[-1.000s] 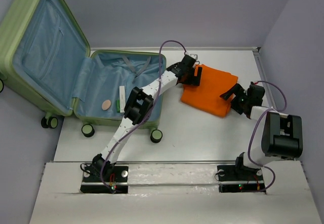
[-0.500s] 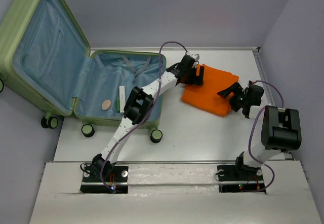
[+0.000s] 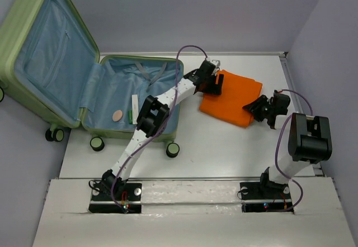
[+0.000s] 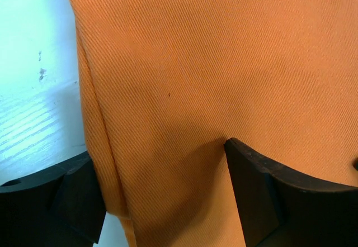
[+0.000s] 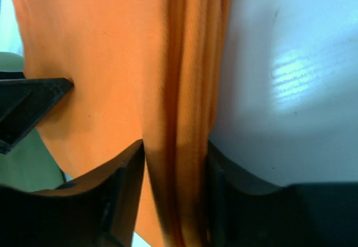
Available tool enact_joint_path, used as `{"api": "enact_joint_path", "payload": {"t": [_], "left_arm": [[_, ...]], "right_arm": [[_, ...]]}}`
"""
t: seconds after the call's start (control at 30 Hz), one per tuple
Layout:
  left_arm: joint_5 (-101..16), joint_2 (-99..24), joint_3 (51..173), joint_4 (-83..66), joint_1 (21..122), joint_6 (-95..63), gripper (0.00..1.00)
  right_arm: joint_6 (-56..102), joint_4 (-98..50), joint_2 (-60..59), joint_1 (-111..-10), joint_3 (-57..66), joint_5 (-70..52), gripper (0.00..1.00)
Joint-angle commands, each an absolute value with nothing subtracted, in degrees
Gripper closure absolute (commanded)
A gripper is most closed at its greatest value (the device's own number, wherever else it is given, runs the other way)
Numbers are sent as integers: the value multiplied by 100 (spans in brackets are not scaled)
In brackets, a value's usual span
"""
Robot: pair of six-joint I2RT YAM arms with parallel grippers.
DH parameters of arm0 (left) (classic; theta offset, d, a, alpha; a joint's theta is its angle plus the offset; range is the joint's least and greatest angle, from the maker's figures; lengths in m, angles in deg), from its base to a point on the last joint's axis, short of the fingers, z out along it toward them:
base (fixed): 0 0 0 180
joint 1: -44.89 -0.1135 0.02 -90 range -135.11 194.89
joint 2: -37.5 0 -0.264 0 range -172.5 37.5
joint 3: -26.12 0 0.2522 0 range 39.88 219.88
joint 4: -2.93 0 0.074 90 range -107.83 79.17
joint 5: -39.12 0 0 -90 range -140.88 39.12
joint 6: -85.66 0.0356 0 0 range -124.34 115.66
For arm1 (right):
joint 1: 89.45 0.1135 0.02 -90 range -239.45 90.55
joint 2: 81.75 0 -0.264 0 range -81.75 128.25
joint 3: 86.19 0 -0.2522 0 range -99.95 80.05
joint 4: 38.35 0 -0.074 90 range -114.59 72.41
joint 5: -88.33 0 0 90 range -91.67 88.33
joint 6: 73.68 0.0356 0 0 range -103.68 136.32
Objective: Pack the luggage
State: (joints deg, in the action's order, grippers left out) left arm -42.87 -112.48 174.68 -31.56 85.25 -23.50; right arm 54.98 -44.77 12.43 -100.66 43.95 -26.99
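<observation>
The luggage (image 3: 50, 62), a light-green suitcase, lies open at the left with its pale blue lining (image 3: 112, 99) showing. To its right a folded orange cloth (image 3: 235, 99) lies on the white table. My left gripper (image 3: 215, 84) is at the cloth's left edge. In the left wrist view its jaws (image 4: 156, 152) stand open astride that edge of the cloth (image 4: 196, 62). My right gripper (image 3: 254, 108) is at the cloth's right edge. In the right wrist view it (image 5: 174, 146) is closing on the folded edge of the cloth (image 5: 112, 62).
A round beige item (image 3: 117, 115) and a white-and-green packet (image 3: 134, 110) lie in the suitcase's lower half. Caster wheels (image 3: 173, 150) stick out at its near side. A raised rim (image 3: 288, 79) bounds the table on the right.
My right gripper has slid in onto the cloth's right edge and is closing on it. The left jaws have narrowed a little around the left edge. The cloth lies where it was.
</observation>
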Motion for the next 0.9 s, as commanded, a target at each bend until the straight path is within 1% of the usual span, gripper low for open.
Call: {"api": "enact_joint_path", "payload": {"t": [0.0,0.03,0.1,0.17,0.2,0.23,0.27,0.37,0.47,0.57,0.63,0.73,0.87], "left_arm": [[-3447,-11579,17366,-3668,8691,-2428,25],[-3340,-11518,17226,-3510,8682,-2525,37],[-3007,-11474,17058,-3308,8682,-2622,49],[-2899,-11456,16969,-3149,8691,-2684,61],[-2786,-11377,16839,-2905,8691,-2719,74],[-2681,-11316,16707,-2754,8691,-2745,80],[-2610,-11167,16479,-2631,8699,-2789,94],[-2635,-10815,16162,-2210,8691,-2904,94],[-2741,-10244,15880,-2067,8691,-2895,94],[-2759,-9673,15871,-2041,8691,-2834,94],[-2724,-9199,15897,-2032,8673,-2799,94],[-2443,-8891,16011,-2067,8568,-2842,94],[-2328,-8617,16273,-2199,8331,-2886,94]], "right_arm": [[5622,-4480,1414,-9913,4340,-3145,59],[5701,-4611,1432,-9912,4357,-3225,67],[5859,-4761,1423,-9912,4445,-3418,77],[5947,-5085,1353,-9912,4550,-3524,81],[5974,-5130,1257,-9912,4612,-3594,86],[5974,-5174,1213,-9912,4612,-3629,87],[5974,-5227,1143,-9912,4673,-3638,88],[5922,-5262,800,-9912,4761,-3673,93],[5939,-5210,396,-9912,4762,-3779,93],[5957,-5175,-138,-9781,4727,-3885,93],[5913,-4895,-526,-9632,4569,-3797,93],[5930,-4578,-852,-9360,4227,-3727,93],[6000,-4314,-967,-8990,3629,-3577,93]]}}
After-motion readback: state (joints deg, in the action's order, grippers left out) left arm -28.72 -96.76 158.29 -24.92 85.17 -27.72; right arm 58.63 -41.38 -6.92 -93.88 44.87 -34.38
